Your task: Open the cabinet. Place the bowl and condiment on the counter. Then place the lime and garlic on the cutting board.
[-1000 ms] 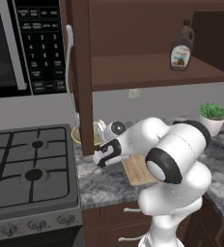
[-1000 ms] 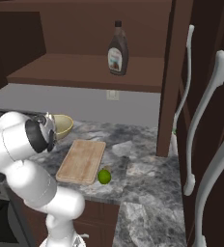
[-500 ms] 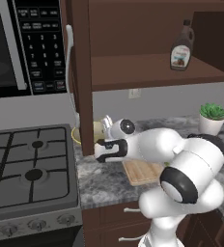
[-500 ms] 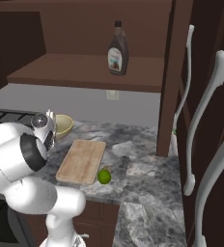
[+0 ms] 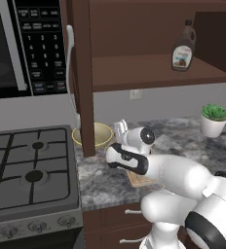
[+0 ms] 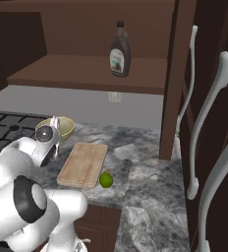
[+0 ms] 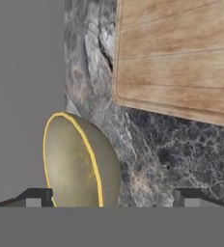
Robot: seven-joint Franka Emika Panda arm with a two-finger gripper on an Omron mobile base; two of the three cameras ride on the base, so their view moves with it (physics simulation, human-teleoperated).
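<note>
Gripper (image 7: 109, 195) hangs empty over the counter (image 7: 147, 144), its two dark fingertips (image 7: 36, 197) standing wide apart at the bottom of the hand view with nothing between them. Just ahead of the left fingertip sits the bowl (image 7: 77, 161), a yellow-rimmed olive dish resting on the marbled stone at the counter's back edge, against the grey wall. Beyond the bowl and further from the hand lies the board (image 7: 179, 58), pale wood, flat on the counter and bare on the part that shows.

From the left base view the hand (image 5: 121, 129) points forward, tilted well over, beside the bowl (image 5: 96, 135), which stands between the stove (image 5: 29, 170) and the board (image 5: 139, 177), partly behind the cabinet's dark post. The arm's white forearm covers most of the board there. The right base view shows the bowl (image 6: 62, 127) just past the wrist and the board (image 6: 84, 164) to the hand's side; the lime (image 6: 105, 180) rests on the counter touching or just off the board's near corner, not on it. The garlic cannot be made out.

Above, the cabinet stands open, doors (image 6: 209, 123) swung out to the side, and the bottle (image 6: 119, 49) of brown sauce is upright on the shelf (image 6: 91, 74), well above the hand. A potted plant (image 5: 213, 119) sits on the counter far from the hand.
</note>
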